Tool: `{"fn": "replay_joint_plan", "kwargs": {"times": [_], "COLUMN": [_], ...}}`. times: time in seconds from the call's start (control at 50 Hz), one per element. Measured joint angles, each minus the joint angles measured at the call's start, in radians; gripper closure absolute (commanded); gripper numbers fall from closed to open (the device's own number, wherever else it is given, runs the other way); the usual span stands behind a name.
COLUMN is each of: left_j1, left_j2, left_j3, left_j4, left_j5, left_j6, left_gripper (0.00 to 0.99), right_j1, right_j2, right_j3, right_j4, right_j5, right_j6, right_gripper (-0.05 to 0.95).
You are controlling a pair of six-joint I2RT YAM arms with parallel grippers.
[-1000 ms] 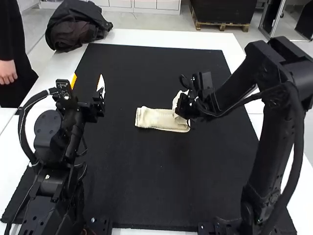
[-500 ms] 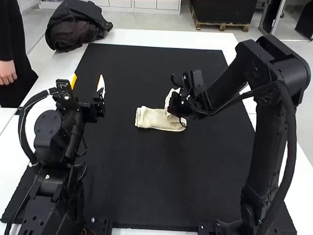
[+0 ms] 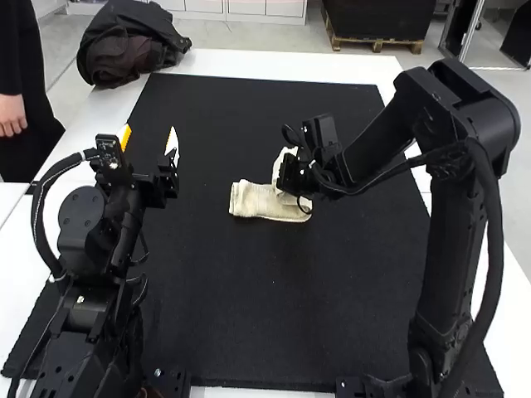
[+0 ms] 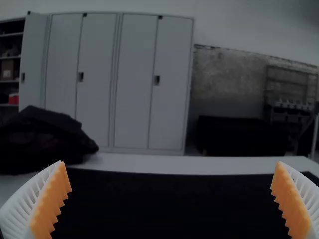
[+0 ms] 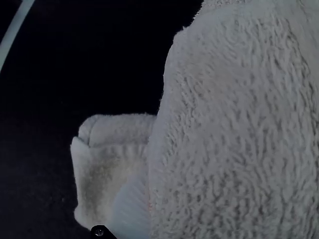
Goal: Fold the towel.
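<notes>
High view: the towel (image 3: 254, 201) lies on the black mat (image 3: 274, 315), which covers much of the white counter (image 3: 265, 62). It is a narrow, folded, cream-coloured strip running across the mat, with layered folds at the end nearer the left arm. At the opposite end, part of the cloth is raised and meets the right hand (image 3: 289, 179). That hand is in contact with the towel, closed on the raised part; the rest of the strip rests on the mat beside it. The left hand (image 3: 149, 131) is well apart from the towel, open, above the mat's left side. A dark bundle (image 3: 124, 50) sits on the counter near the mat's far left corner.

Left wrist view: 2 white ribbed fingers with orange pads (image 4: 52, 204) stand wide apart, the mat and the counter edge beyond them.

Right wrist view: raised terry cloth stands close to the camera, against 1 white ribbed finger (image 5: 130, 211). The cloth partly hides this finger; the tips cannot be made out. Beside the finger, the towel's folded end shows stacked layers on the dark mat.
</notes>
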Motion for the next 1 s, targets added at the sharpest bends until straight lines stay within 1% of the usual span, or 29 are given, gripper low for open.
{"fn": "replay_joint_plan", "kwargs": {"times": [0.34, 0.72, 1.0], "left_j1": [-0.006, -0.016, -0.02], "left_j2": [0.0, 0.0, 0.0], "left_j3": [0.0, 0.0, 0.0], "left_j4": [-0.004, -0.01, -0.012], "left_j5": [0.0, 0.0, 0.0], "left_j6": [0.0, 0.0, 0.0], "left_gripper": [0.052, 0.052, 0.052], "right_j1": [0.035, 0.063, 0.115], "right_j2": [0.073, 0.093, 0.14], "right_j3": [0.035, 0.126, 0.154], "right_j4": [-0.009, -0.036, -0.056], "right_j5": [0.008, 0.025, 0.041], "right_j6": [0.003, 0.002, 0.002], "right_gripper": [0.91, 0.91, 0.91]}}
